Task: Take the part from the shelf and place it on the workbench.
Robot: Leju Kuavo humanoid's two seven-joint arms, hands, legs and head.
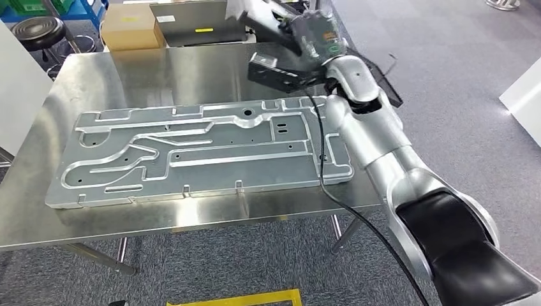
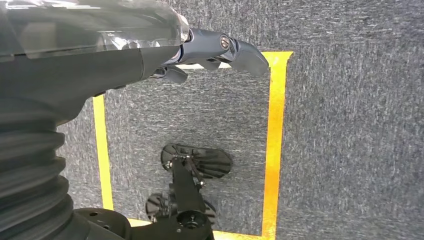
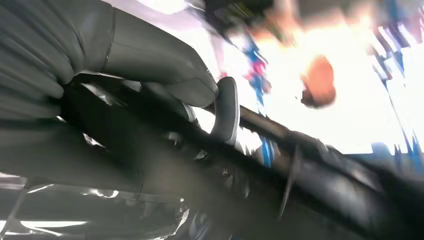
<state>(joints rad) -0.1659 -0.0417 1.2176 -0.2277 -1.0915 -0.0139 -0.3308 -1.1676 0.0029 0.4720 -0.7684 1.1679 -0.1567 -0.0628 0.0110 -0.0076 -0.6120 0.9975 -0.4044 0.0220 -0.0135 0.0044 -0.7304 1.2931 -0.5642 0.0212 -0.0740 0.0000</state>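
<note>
Midway through delivery: black bracket-like part (image 1: 275,71) gripped in right hand (image 1: 305,64), held above far edge of steel workbench (image 1: 38,210) beside grooved aluminium plate (image 1: 191,153), not yet set down; left hand (image 2: 210,50) hanging empty, fingers loosely apart.

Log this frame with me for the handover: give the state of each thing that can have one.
Right hand: raised over the workbench's far side, holds the black part.
Black part: held, off the surface.
Left hand: hanging over the floor, holds nothing.
Metal plate: lying flat on the workbench.
Cardboard box: closed.
</note>
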